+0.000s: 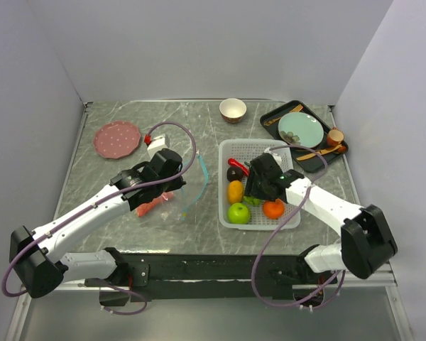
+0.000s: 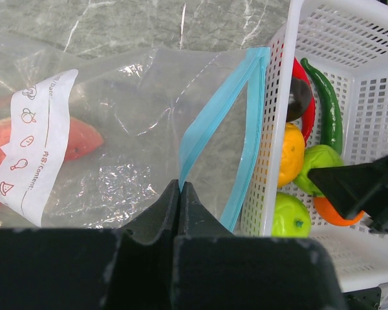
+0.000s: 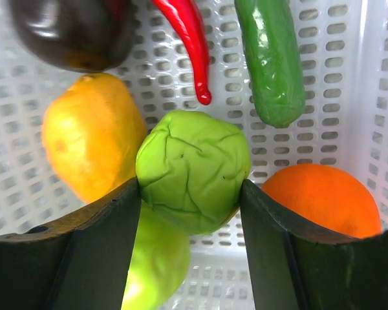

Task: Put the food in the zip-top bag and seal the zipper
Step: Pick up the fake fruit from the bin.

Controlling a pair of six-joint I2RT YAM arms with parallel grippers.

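- The left gripper (image 2: pixel 179 192) has its jaws pinched tight on the near edge of the zip-top bag (image 2: pixel 116 97), bottom centre of the left wrist view. The clear film is trapped right between them.
- That pinch makes sense: the soft bag would slump, so one arm props the mouth toward the basket.
- The zipper (image 2: pixel 207 123) gapes in a teal triangle just left of the white basket (image 2: pixel 349 39), so the mouth is open and unsealed.
- One red-orange piece (image 2: pixel 77 139) already lies inside the bag at the left of the frame, behind the white label.
- In the right wrist view, the right gripper (image 3: pixel 190 194) stands about halfway open. Both fingers are pressed against the flanks of the wrinkled green piece (image 3: pixel 193 165) at frame centre.
- I judge it gripped but not lifted, since it looks to be still among its neighbours.
- It's a crowded spot. The mango (image 3: pixel 90 145) is on the left, the orange (image 3: pixel 323 200) lower right and a green apple (image 3: pixel 155 265) below.
- The red chili (image 3: pixel 191 45), green pepper (image 3: pixel 271 58) and dark brown piece (image 3: pixel 71 29) sit along the top.
- Most of the food is still in the basket, so the job looks early.
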